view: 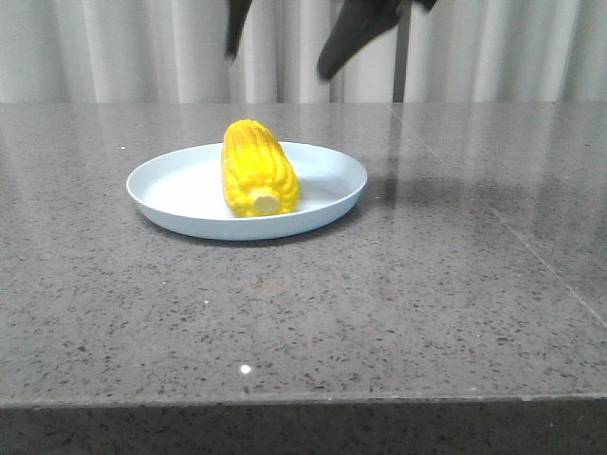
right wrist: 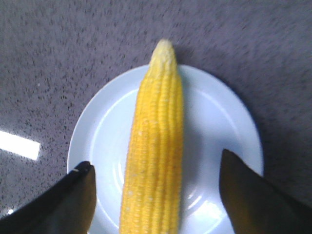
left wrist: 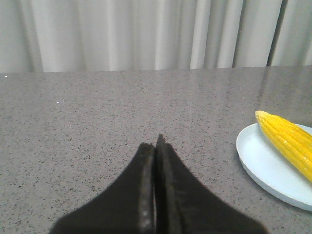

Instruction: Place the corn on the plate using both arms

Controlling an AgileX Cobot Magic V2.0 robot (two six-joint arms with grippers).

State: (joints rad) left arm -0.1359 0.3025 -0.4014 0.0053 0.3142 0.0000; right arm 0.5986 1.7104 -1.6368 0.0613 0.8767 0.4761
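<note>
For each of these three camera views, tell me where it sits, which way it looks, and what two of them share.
Front view: low at table height, looking forward at the corn on the plate; two black end effector tips hang above.
Left wrist view: on the left arm, high beside the plate, looking across the table; left end effector shut, empty.
Right wrist view: above, looking down on the corn; right end effector open, well above it.
Shared: all three show corn and plate.
</note>
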